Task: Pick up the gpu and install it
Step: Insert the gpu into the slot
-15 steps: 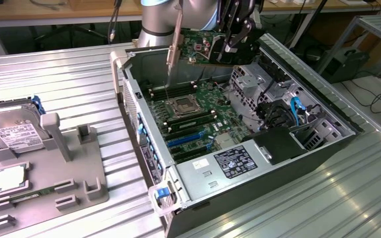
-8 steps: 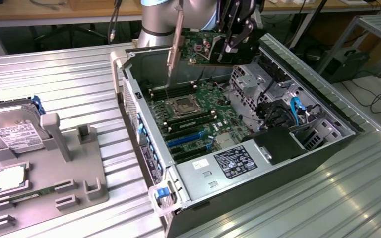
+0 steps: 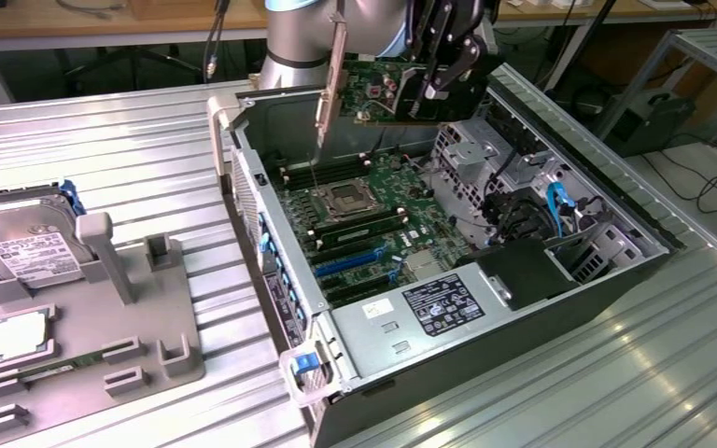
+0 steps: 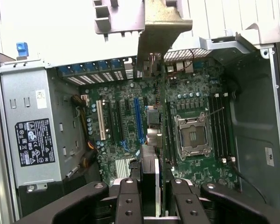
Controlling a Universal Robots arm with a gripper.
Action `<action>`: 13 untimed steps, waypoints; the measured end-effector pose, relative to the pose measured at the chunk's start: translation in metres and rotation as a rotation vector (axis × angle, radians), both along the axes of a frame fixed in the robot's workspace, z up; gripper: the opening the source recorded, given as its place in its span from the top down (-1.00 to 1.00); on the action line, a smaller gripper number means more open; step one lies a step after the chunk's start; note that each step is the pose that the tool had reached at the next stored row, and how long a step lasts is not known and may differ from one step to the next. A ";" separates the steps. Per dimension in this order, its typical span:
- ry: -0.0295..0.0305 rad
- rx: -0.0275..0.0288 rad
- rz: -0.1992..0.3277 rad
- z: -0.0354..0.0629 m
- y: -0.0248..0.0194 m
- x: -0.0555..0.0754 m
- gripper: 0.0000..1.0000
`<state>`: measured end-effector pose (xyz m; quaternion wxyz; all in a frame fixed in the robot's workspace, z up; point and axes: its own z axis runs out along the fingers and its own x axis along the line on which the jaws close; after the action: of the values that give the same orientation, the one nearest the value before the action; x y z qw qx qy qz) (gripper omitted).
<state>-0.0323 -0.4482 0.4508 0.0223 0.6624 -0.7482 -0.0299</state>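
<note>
The gpu point(image 3: 377, 89), a green circuit card with a silver end bracket, hangs upright above the far end of the open computer case point(image 3: 265, 280). My gripper point(image 3: 440, 84) is shut on the card's edge opposite the bracket. In the wrist view the gpu point(image 4: 162, 107) runs edge-on as a thin slab from my gripper point(image 4: 151, 198) out to its bracket. Below it lies the motherboard point(image 4: 196, 98) with its blue expansion slots point(image 4: 139, 116). The card is well above the board and touches nothing in the case.
A power supply point(image 3: 428, 308) fills the near end of the case, and drive bays with blue cables point(image 3: 558, 210) line the exterior view's right. The CPU socket point(image 3: 340, 201) sits mid-board. A hard drive point(image 3: 29, 247) stands in a grey fixture point(image 3: 97, 345) at the exterior view's left.
</note>
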 end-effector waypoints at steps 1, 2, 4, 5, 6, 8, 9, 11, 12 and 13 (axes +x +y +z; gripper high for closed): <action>0.0000 0.0000 0.005 0.0000 0.0000 0.000 0.44; 0.0000 0.0000 0.010 0.0000 0.0000 0.000 0.44; 0.0000 0.0000 0.020 0.0000 0.0000 0.000 0.44; 0.0000 0.0000 0.031 -0.0001 0.0000 0.000 0.44; 0.0000 0.0000 0.037 -0.0001 -0.0001 0.000 0.44; -0.0031 -0.0001 0.056 -0.0007 -0.0001 0.000 0.44; -0.0071 -0.0003 0.060 -0.0011 -0.0002 0.000 0.44; -0.0165 -0.0007 0.067 -0.0017 -0.0002 0.000 0.44; -0.0207 -0.0006 0.072 -0.0022 -0.0002 0.000 0.44; -0.0243 -0.0007 0.077 -0.0027 -0.0002 0.000 0.44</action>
<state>-0.0322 -0.4483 0.4481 0.0146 0.6912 -0.7222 -0.0207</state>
